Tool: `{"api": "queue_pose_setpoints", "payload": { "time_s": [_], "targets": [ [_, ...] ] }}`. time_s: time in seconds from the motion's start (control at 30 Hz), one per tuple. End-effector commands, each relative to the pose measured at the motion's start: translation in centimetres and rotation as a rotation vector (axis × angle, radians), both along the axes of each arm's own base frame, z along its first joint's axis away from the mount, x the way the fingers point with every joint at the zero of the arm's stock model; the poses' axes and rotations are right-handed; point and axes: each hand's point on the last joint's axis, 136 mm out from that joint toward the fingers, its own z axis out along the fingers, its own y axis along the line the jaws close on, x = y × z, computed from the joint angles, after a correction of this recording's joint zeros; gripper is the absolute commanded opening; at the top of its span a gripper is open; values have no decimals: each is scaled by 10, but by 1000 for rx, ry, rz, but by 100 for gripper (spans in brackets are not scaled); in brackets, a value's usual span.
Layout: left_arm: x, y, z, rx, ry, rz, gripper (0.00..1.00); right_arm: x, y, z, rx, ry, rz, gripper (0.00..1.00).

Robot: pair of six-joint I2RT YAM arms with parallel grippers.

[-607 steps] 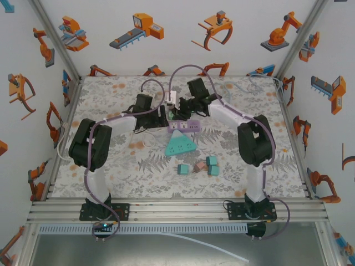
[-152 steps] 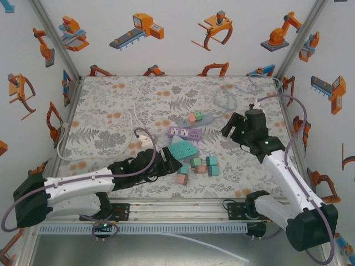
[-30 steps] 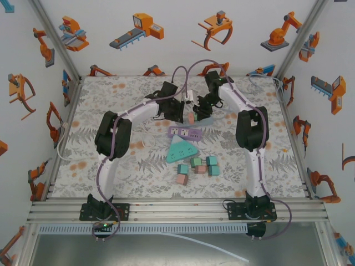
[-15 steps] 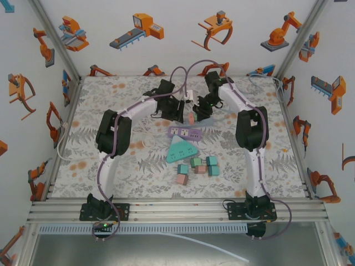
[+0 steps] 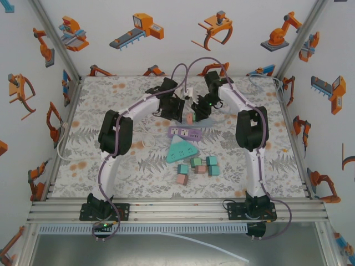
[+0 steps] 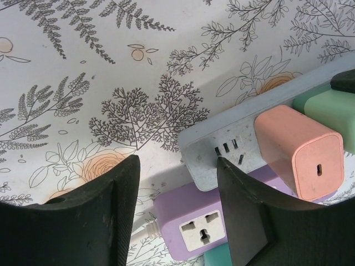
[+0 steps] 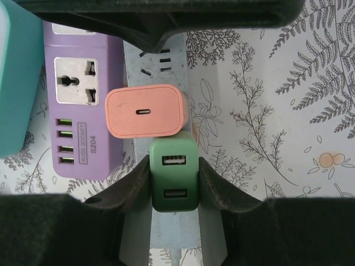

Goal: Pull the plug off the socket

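Observation:
A green plug with two USB ports stands in the grey power strip, and my right gripper is shut on its two sides. Right beside it a pink plug sits in the same strip, seen from above as a pink plug at the table's back middle. My left gripper hangs open over the free end of the grey strip. Its right finger overlaps that end, and nothing lies between the jaws. The pink plug and green plug lie to its right.
A purple socket block lies just in front of the grey strip, with a teal triangular socket nearer still. Several loose pink and teal plugs sit toward the front. White cables run along the left side of the mat.
My left gripper has partly closed and shifted to the right. The right gripper has moved lower and to the right, and holds the green plug.

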Motion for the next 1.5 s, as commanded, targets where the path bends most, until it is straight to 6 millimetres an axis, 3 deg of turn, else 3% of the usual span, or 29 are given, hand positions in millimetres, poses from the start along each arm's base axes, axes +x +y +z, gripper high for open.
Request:
{"api": "queue_pose_setpoints", "payload": {
  "time_s": [0.0, 0.1, 0.43, 0.67, 0.77, 0.9, 0.97, 1.07, 1.3, 1.47],
  "targets": [
    [-37, 66, -103, 371, 162, -24, 55, -4, 33, 41, 148, -32, 26, 0],
    [-35, 66, -103, 372, 159, -26, 55, -14, 30, 27, 50, -104, 101, 0],
    [-28, 75, -100, 459, 161, -50, 54, -25, 32, 22, -117, -324, 167, 0],
    [-28, 76, -101, 437, 180, -47, 54, -32, 50, 67, 105, -256, 109, 0],
    [-28, 76, -102, 432, 184, -48, 54, -26, 51, 73, 164, -194, 64, 0],
    [-28, 76, -101, 431, 182, -47, 54, -27, 49, 52, 52, -239, 90, 0],
    [-29, 75, -101, 425, 185, -44, 54, -29, 51, 51, 78, -216, 89, 0],
    [-31, 65, -96, 298, 203, -32, 55, -28, 48, 41, 69, -201, 85, 0],
    [-15, 51, -52, 12, 163, 52, 64, -30, 47, 25, 51, -178, 89, 0],
    [-13, 47, -54, -80, 198, 76, 68, -26, 42, 20, 46, -171, 72, 0]
  ]
}}
